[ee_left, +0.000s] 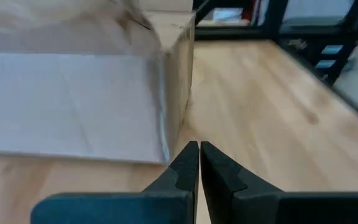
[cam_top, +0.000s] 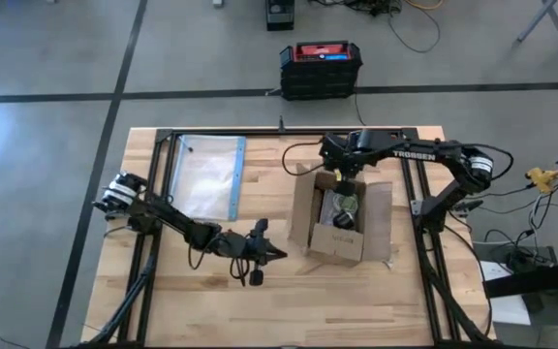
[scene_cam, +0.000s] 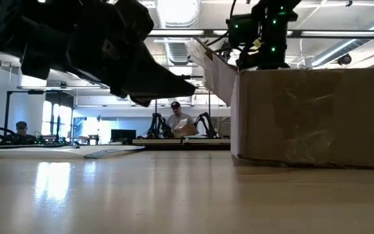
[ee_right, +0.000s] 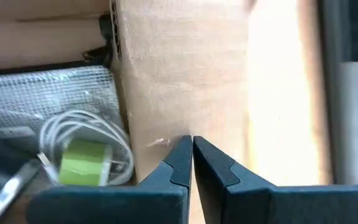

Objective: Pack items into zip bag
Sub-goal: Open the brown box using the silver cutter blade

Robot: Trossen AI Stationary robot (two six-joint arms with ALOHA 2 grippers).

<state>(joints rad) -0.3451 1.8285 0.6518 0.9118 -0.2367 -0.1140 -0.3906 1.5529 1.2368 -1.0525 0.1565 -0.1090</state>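
Note:
The zip bag (cam_top: 206, 177), clear with a blue strip, lies flat on the table at the far left. An open brown cardboard box (cam_top: 342, 218) stands right of the middle. Inside it lie the items: a coiled white cable with a green piece (ee_right: 86, 155) and a silvery mesh pouch (ee_right: 48, 93). My right gripper (ee_right: 191, 142) is shut and points steeply down over the box's far part (cam_top: 342, 179), above its inner wall (ee_right: 179, 74). My left gripper (ee_left: 199, 148) is shut and points almost level at the box's near left corner (ee_left: 166, 146), a little short of it (cam_top: 279, 255).
A black frame (cam_top: 163, 155) edges the wooden table. Beyond its far edge stands a black and red case (cam_top: 320, 68). The low view shows the box's side (scene_cam: 310, 117) and people at desks far behind (scene_cam: 177, 120). Bare wood lies between bag and box.

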